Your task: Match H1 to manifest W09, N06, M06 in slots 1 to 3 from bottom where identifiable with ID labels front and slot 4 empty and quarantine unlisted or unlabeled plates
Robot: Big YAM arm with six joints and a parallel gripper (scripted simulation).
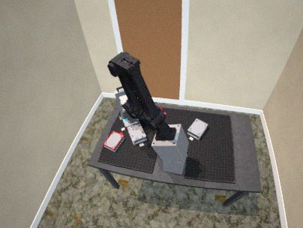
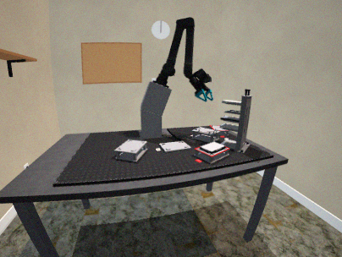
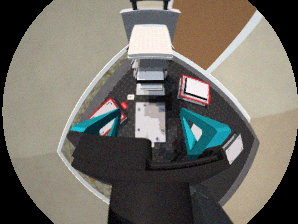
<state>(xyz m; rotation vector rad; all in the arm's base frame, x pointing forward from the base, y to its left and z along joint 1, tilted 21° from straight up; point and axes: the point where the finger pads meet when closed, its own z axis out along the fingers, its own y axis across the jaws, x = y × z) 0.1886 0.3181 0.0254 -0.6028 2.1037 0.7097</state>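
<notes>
The plate hotel H1 [image 2: 238, 123] stands at the right end of the mat, with plates on several shelves; their labels are too small to read. In the wrist view the hotel [image 3: 149, 36] lies straight ahead and below. My gripper [image 2: 204, 95], with teal fingers, is open and empty, high in the air to the left of the hotel's top. It also shows in the wrist view [image 3: 154, 128]. A plate sits in a red-edged nest [image 2: 212, 150] in front of the hotel. Another red-edged nest with a plate [image 3: 194, 90] lies behind the hotel.
A grey nest with a plate [image 2: 131, 150] stands at the mat's left-centre. A flat plate nest [image 2: 174, 146] lies in the middle. The arm's grey base pedestal [image 2: 153, 110] stands behind them. More nests [image 2: 206, 133] sit beside the hotel.
</notes>
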